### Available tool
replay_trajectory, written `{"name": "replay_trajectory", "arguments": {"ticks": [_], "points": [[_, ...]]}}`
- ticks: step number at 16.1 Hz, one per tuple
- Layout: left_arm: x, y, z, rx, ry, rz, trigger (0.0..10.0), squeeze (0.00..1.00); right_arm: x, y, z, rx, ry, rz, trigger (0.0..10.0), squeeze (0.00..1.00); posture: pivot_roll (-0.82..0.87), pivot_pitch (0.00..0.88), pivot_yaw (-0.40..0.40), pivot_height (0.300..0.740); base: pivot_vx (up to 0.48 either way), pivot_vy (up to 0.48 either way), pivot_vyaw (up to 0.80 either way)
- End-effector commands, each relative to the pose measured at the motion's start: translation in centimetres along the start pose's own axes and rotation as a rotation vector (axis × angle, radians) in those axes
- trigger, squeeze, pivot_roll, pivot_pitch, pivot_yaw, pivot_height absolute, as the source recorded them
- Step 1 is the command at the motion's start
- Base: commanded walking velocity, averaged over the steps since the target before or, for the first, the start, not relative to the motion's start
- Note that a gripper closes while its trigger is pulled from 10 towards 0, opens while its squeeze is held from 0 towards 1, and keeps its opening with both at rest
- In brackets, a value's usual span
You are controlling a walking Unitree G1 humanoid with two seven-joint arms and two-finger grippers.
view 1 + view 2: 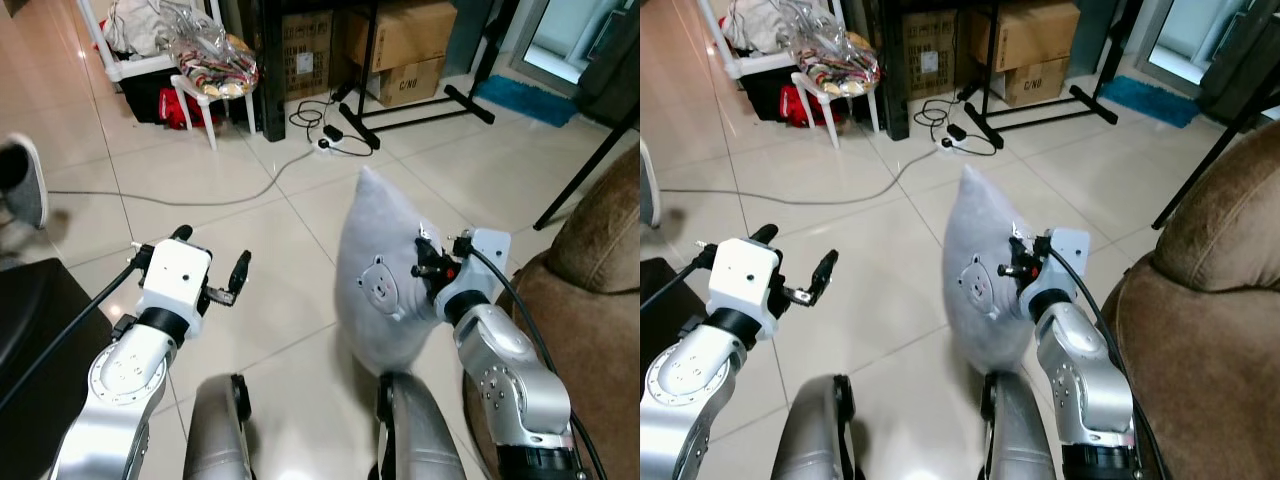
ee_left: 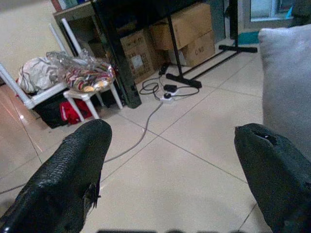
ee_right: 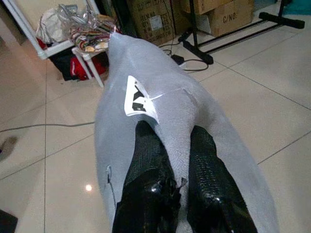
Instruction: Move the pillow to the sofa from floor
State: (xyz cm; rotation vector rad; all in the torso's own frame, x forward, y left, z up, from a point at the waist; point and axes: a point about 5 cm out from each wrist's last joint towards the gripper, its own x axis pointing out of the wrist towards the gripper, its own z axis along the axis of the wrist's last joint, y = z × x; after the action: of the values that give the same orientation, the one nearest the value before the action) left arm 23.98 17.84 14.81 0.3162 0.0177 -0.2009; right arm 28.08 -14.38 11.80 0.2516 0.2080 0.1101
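Now right pincer (image 3: 180, 160) pinched tight on the grey pillow (image 1: 385, 280) beside the sofa (image 1: 1210, 330), left pincer (image 2: 170, 170) wide apart, empty.

pillow (image 1: 375, 270) grey, bear print | sofa (image 1: 1200, 330) brown | mat (image 1: 525, 100) teal

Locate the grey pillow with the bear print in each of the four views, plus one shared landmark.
Left eye view: grey bear-print pillow centre-right, pinched by the right gripper.
Right eye view: centre, beside the brown sofa.
Left wrist view: a strip at the frame's edge.
Right wrist view: centre, between the black fingers.
Shared landmark: cardboard boxes.
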Motion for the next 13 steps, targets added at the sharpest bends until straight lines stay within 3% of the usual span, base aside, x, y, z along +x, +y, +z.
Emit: {"name": "replay_trajectory", "arguments": {"ticks": [1, 8, 10, 13], "points": [[0.3, 0.0, 0.1, 0.02, -0.007, 0.004, 10.0, 0.59, -0.2, 0.6, 1.9, -0.015, -0.074, 0.012, 10.0, 0.0, -0.04, 0.0, -0.033, 0.595, 0.0, 0.0, 0.0], [1.0, -0.5, -0.2, 0.038, -0.004, -0.001, 10.0, 0.59, -0.5, -0.2, 1.6, -0.008, -0.053, -0.039, 10.0, 0.0, -0.05, 0.0, -0.015, 0.655, 0.0, 0.0, 0.0], [0.6, 0.0, -0.3, 0.044, -0.003, 0.008, 10.0, 0.59, -0.2, -0.1, 1.4, -0.004, -0.05, -0.047, 10.0, 0.0, -0.06, 0.0, -0.007, 0.68, 0.0, 0.0, 0.0], [1.1, 0.6, -0.5, 0.056, -0.001, 0.02, 10.0, 0.59, -0.4, 0.0, 1.6, -0.001, -0.056, -0.049, 10.0, 0.0, -0.08, 0.0, 0.0, 0.705, 0.0, 0.0, 0.0]]}}
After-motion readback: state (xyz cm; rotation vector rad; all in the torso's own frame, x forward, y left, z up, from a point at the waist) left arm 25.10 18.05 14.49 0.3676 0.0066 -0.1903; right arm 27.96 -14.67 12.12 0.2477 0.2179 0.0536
